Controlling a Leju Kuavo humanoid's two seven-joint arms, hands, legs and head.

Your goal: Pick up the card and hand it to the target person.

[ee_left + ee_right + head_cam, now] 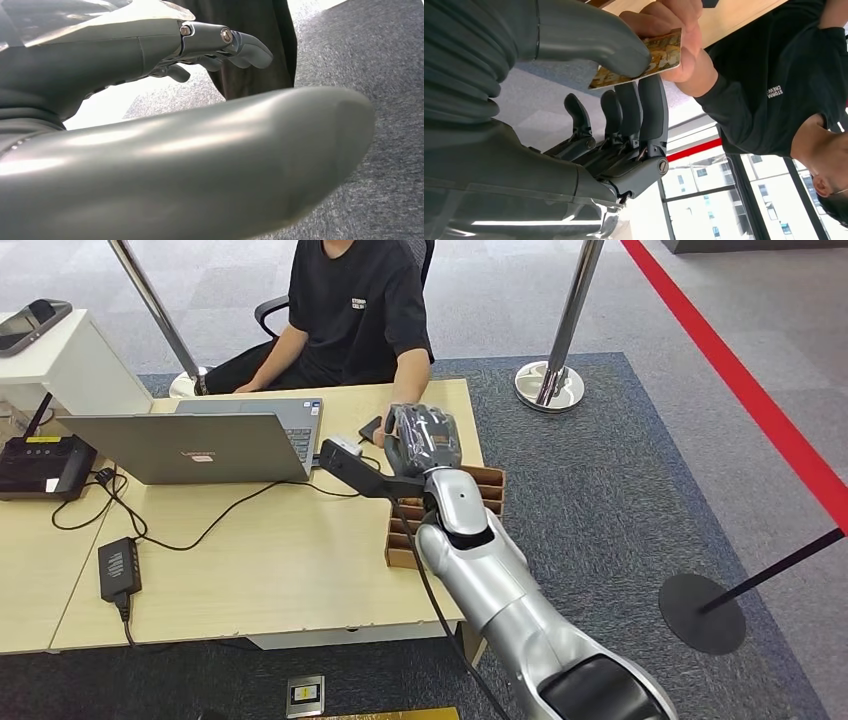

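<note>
Your head view looks down and forward from high over the desk point(280, 560), taking in the seated person point(350, 310) across it. Your right wrist view sits close behind the right hand point(589, 100), turned, facing that same person point(769, 85). Your left wrist view hangs away from the desk, toward carpet point(370, 50).

You will find the right hand point(425, 438) extended over the far edge of the pale wooden desk point(270, 560). The open grey laptop point(205, 445) lies to its left, the brown cardboard divider tray point(493, 483) just beneath and behind it, and the seated person in a black T-shirt point(350, 310) directly beyond it.
</note>
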